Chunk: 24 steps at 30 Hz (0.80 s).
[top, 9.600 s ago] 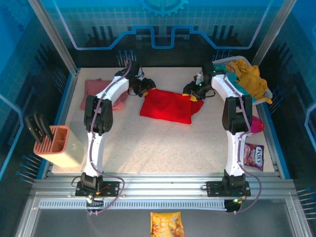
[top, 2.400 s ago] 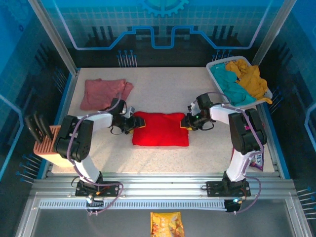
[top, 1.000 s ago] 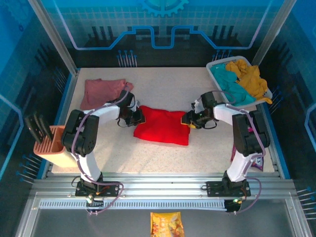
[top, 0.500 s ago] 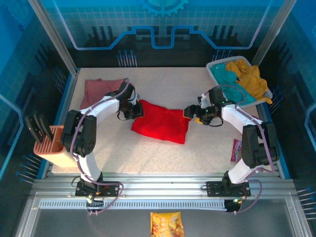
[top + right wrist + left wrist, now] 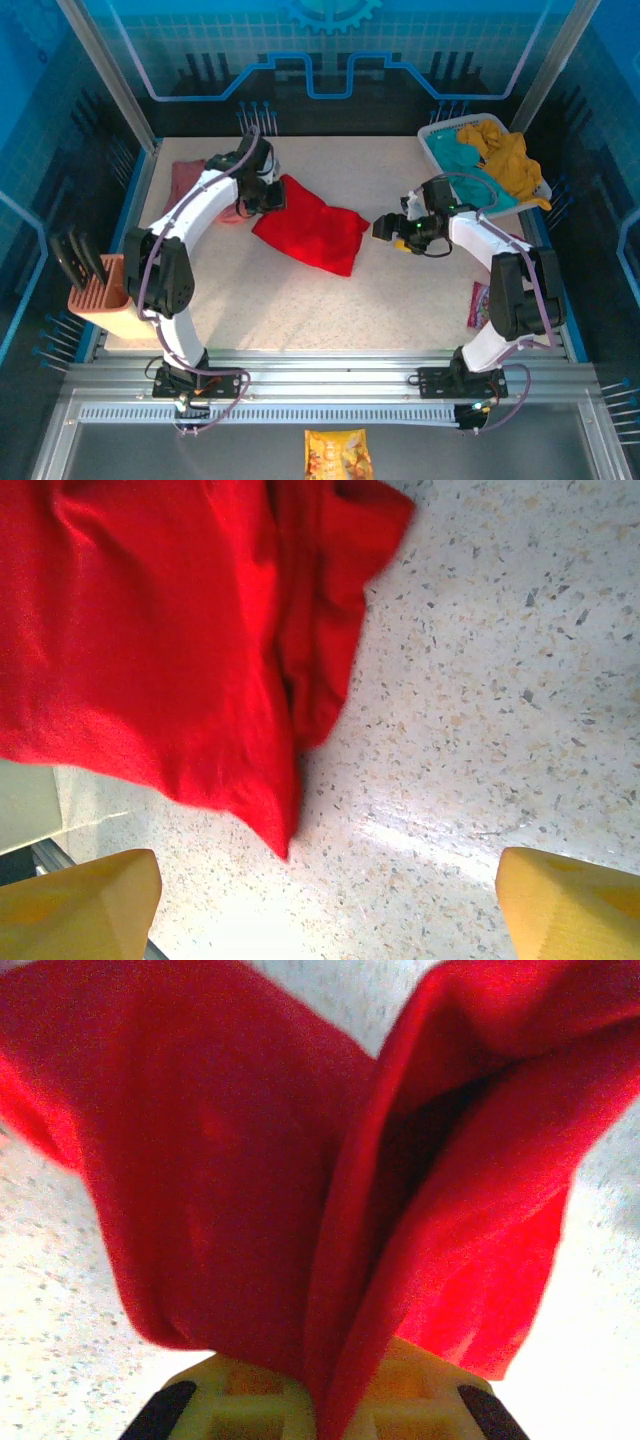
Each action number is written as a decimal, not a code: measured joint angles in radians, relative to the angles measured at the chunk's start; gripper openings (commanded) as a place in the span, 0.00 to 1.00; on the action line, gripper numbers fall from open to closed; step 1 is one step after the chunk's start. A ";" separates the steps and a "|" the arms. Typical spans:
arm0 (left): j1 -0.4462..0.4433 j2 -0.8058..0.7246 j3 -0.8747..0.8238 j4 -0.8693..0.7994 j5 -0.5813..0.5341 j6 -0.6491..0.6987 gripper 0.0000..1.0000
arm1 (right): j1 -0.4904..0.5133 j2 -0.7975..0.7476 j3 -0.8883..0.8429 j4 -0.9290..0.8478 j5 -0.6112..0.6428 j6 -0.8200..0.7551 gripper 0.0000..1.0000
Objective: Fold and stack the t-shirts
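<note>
The folded red t-shirt (image 5: pixel 308 232) lies slanted on the table, its left edge lifted. My left gripper (image 5: pixel 270 193) is shut on the middle of that edge; in the left wrist view red cloth (image 5: pixel 330 1210) bunches up between the yellow fingers (image 5: pixel 240 1405). The dusty-pink t-shirt (image 5: pixel 190 180) lies at the far left, partly behind the left arm. My right gripper (image 5: pixel 385 228) stands open just right of the red shirt's right edge, nothing in it. The right wrist view has the shirt's loose corner (image 5: pixel 200 650) on bare table between the wide-apart fingertips (image 5: pixel 80 900).
A white basket (image 5: pixel 438 134) with teal and yellow clothes sits at the far right. A pink holder (image 5: pixel 118 295) with black tools stands at the left edge. A snack packet (image 5: pixel 478 300) lies at the right edge, another (image 5: pixel 338 455) below the rails.
My left gripper has dragged the red shirt's left edge back and left toward the pink shirt. My right gripper has opened, let go of the right edge, and the shirt has slid away from it.
</note>
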 measured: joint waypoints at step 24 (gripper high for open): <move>0.167 0.390 0.796 -0.418 -0.158 0.236 0.00 | 0.001 0.000 -0.011 -0.021 -0.004 0.003 0.87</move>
